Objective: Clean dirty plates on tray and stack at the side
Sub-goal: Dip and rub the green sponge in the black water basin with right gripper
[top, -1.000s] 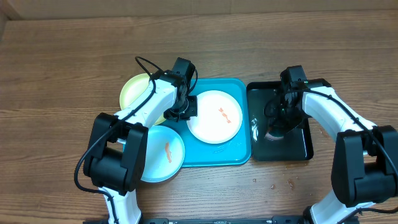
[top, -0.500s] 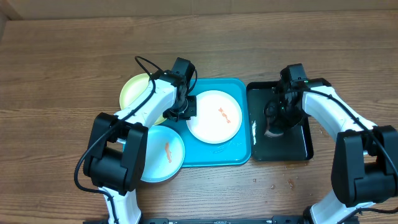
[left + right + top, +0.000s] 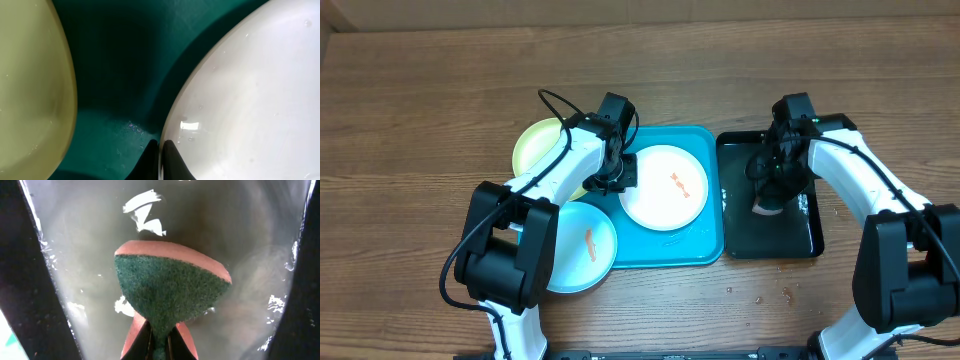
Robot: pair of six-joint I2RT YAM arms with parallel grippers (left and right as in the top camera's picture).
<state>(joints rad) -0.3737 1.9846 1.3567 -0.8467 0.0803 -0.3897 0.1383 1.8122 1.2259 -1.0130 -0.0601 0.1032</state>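
Crumbs (image 3: pixel 770 296) speckle the near right of the brown wooden worktop (image 3: pixel 420 80), whose grain runs left to right; nothing of the room beyond it shows. Nearest on the left, the light blue plate (image 3: pixel 582 247) lies flat, partly on the near left corner of the turquoise tray (image 3: pixel 670 250) and partly over the worktop. Its orange smear (image 3: pixel 590 243) runs near to far. The tray sits square to the worktop, its slightly longer side running left to right. Right of its middle lies the white plate (image 3: pixel 665 187), with an orange streak (image 3: pixel 682 182) slanting from far left to near right. The left gripper (image 3: pixel 160 159) is pinched closed on that plate's left rim, one fingertip on each side of the edge. Farther left, the yellow-green plate (image 3: pixel 542 148) lies by the tray's far left corner, close to the white plate but apart from it. Just right of the turquoise tray, the black tray (image 3: pixel 805 240) lies parallel to it, wet inside. Over its middle, the right gripper (image 3: pixel 160 340) is clamped on a sponge (image 3: pixel 170 292), green scouring face toward the wrist camera and pink backing behind. Whether the sponge touches the tray I cannot tell.
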